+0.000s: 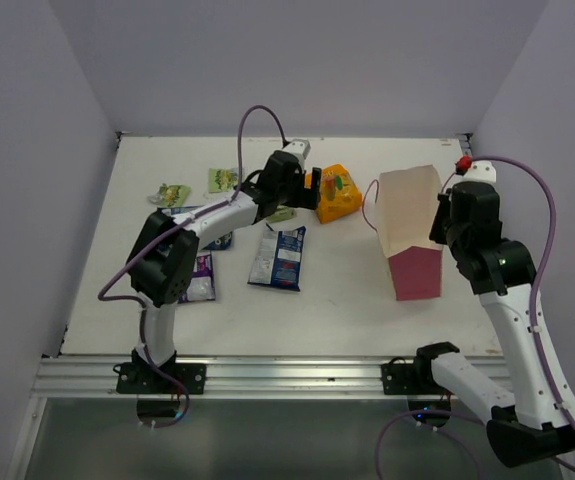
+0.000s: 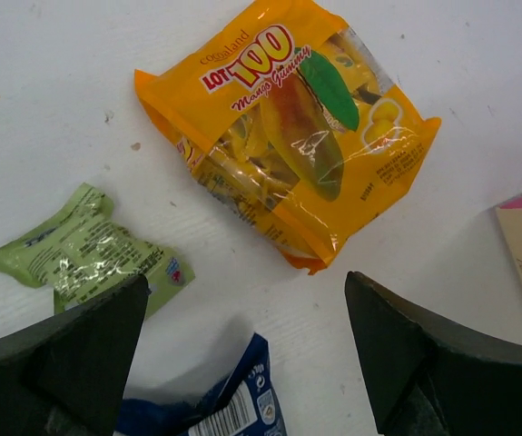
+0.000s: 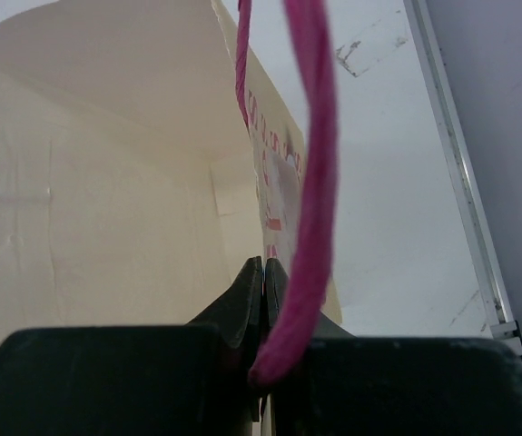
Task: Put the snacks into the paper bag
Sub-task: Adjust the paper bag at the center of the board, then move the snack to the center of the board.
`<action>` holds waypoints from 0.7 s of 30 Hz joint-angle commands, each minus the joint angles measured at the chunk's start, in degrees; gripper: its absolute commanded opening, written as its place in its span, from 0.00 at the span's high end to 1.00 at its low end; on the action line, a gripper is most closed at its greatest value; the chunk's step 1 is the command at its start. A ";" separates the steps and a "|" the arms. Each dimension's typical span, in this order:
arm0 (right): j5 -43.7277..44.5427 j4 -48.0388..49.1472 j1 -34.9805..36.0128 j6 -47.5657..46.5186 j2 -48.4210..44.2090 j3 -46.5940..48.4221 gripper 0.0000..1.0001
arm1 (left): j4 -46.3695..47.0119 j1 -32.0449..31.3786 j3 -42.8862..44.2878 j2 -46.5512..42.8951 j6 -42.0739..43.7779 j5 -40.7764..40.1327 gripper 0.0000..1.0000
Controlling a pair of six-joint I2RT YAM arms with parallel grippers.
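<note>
Orange packet (image 2: 288, 136): flat on the table (image 1: 347, 290), just left of the bag, right under the left gripper.
Left gripper (image 2: 247, 291): jaws spread wide, hanging above the orange packet.
Bag (image 1: 407, 215): standing at the table's right side, mouth open.
Right gripper (image 3: 262, 268): jaws pinched tight on the bag's rim, the pink handle (image 3: 310, 182) draped in front of them.
Other snacks: near green packet (image 2: 83, 254) and blue packet (image 2: 233, 400) lie beside the orange one; purple packet (image 1: 201, 278), far green (image 1: 174, 193) and back green (image 1: 223, 179) sit well left.

snacks (image 1: 277, 258) on table (image 1: 347, 310), paper bag (image 1: 407, 215) rightward (well apart)
</note>
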 commanded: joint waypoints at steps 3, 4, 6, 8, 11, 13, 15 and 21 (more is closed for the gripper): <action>3.48 2.87 0.29 -0.73 -2.34 -1.31 1.00 | 4.55 0.39 8.49 7.67 -4.23 1.88 0.09; 3.74 3.04 0.29 -0.64 -2.52 -1.57 1.00 | 4.55 0.39 9.02 8.98 -6.76 1.88 0.11; 4.36 2.95 0.29 -0.73 -2.87 -1.75 1.00 | 5.25 0.31 9.11 9.87 -9.67 1.18 0.12; 4.71 2.78 0.29 -0.90 -2.96 -1.84 1.00 | 8.93 0.39 7.98 10.57 -13.37 1.44 0.15; 4.98 2.95 0.30 -0.99 -3.31 -2.45 1.00 | 12.36 0.39 7.09 11.71 -16.36 2.41 0.20; 4.80 3.13 0.30 -0.90 -3.49 -2.72 1.00 | 13.33 0.31 7.27 13.03 -17.42 2.94 0.22; 4.71 3.22 0.38 -0.90 -3.40 -2.63 1.00 | 13.16 0.39 7.53 13.74 -17.86 5.05 0.25; 3.92 3.48 0.30 -0.64 -3.57 -2.98 1.00 | 14.48 0.39 3.23 13.04 -18.39 6.45 0.37</action>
